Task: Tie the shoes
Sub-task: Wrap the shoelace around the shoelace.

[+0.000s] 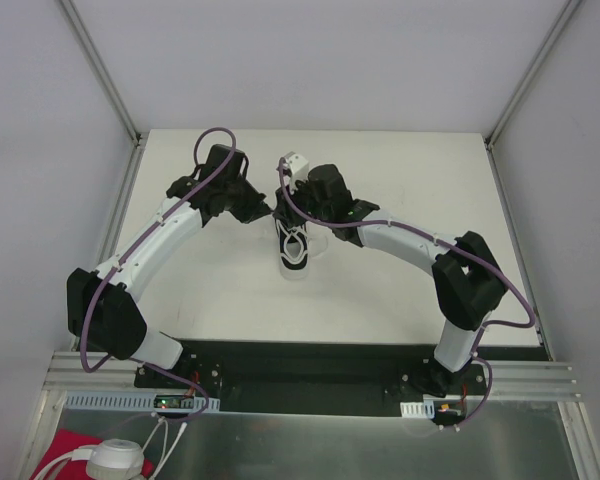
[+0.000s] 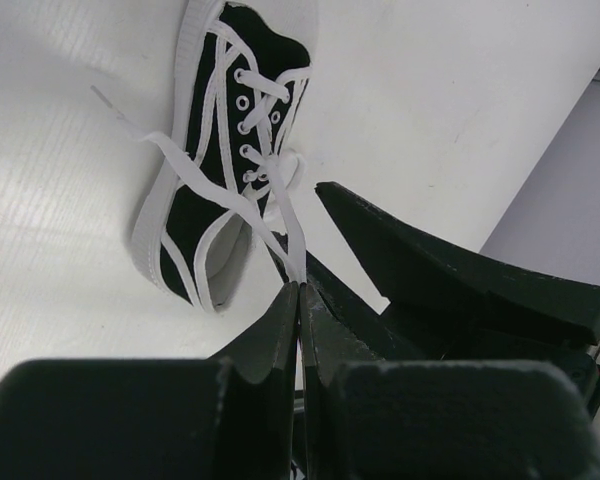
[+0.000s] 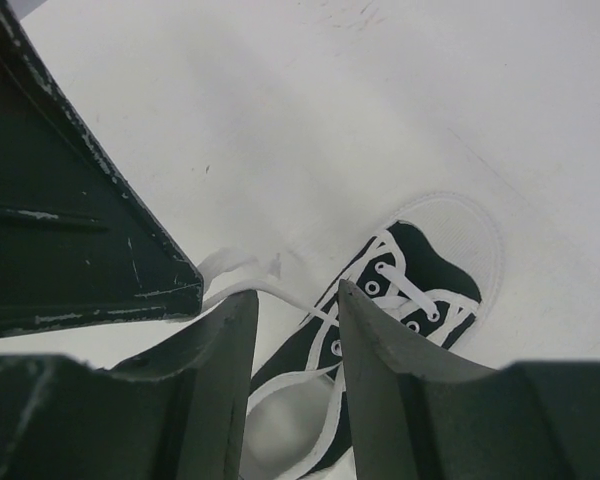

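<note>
The sneaker (image 1: 295, 246) sits on the white tabletop (image 1: 400, 170) roughly midway between left and right, a little toward the far side. It is black with a white sole and toe rim. Its heel points toward the near edge and its toe toward the two end effectors, which meet just beyond it on the far side.

The left end effector (image 2: 299, 289) has its fingers pressed together, clamped on a flat white lace (image 2: 292, 235). That lace runs taut from the pinch down to the eyelets at the sneaker's throat. A second loose strand (image 2: 130, 122) trails off the sneaker and lies flat on the tabletop to its side.

The right end effector (image 3: 295, 302) has its fingers apart, with a clear gap between them through which the sneaker's open collar and upper eyelets show. It holds nothing. A stretch of lace crosses just ahead of its fingertips, running from the tip of the left end effector toward the sneaker; I cannot tell whether it touches either finger. In the left wrist view one black finger of the right end effector juts in just beside the clamped left fingers, so the two end effectors are close together above the toe.

Purple cables (image 1: 195, 160) loop along both arms. A red cloth (image 1: 65, 450) lies below the mounting rail at the near left.
</note>
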`<state>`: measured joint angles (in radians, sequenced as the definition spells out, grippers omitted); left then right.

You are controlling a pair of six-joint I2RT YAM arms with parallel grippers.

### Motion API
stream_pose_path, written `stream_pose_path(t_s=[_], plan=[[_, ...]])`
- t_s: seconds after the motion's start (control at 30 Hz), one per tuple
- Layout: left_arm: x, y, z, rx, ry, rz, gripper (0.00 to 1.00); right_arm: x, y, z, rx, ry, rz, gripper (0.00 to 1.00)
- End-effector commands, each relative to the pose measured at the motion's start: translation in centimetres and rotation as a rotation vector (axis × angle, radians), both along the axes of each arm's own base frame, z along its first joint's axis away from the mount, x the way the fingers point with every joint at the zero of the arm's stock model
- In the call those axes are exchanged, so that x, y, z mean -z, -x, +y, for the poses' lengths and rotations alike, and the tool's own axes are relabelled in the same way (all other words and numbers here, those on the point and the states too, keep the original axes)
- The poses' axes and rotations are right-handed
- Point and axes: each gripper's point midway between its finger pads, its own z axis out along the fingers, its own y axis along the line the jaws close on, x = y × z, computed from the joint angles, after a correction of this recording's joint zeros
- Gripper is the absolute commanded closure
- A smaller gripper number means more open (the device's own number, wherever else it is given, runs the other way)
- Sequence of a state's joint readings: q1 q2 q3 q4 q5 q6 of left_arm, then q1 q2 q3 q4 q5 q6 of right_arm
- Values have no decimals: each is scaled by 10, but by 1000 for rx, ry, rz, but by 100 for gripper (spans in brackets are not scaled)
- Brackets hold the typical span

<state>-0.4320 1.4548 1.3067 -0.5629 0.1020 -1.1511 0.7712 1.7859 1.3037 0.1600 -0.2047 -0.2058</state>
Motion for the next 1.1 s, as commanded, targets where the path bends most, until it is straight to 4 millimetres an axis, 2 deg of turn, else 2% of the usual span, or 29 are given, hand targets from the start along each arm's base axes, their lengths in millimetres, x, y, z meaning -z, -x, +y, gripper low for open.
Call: stream_pose_path(t_s=[0.0,0.43,0.83,1.03,1.07], plan=[[-15,-2,-5,21,27,-18,100,-21,-8,9,-30,-11,-92,60],[-14,-2,-2,14,46,-2,100,-22,-2,21,-74,-49,-86,66],[-5,-4,4,-6,31,13,100,-41,6,22,-84,-107,-96,72],[0,-2,5,-11,31,31,100,-44,8,22,-86,-113,-98,85],[-1,-2,6,-13,31,28,100,-45,9,21,-86,-115,-98,91]])
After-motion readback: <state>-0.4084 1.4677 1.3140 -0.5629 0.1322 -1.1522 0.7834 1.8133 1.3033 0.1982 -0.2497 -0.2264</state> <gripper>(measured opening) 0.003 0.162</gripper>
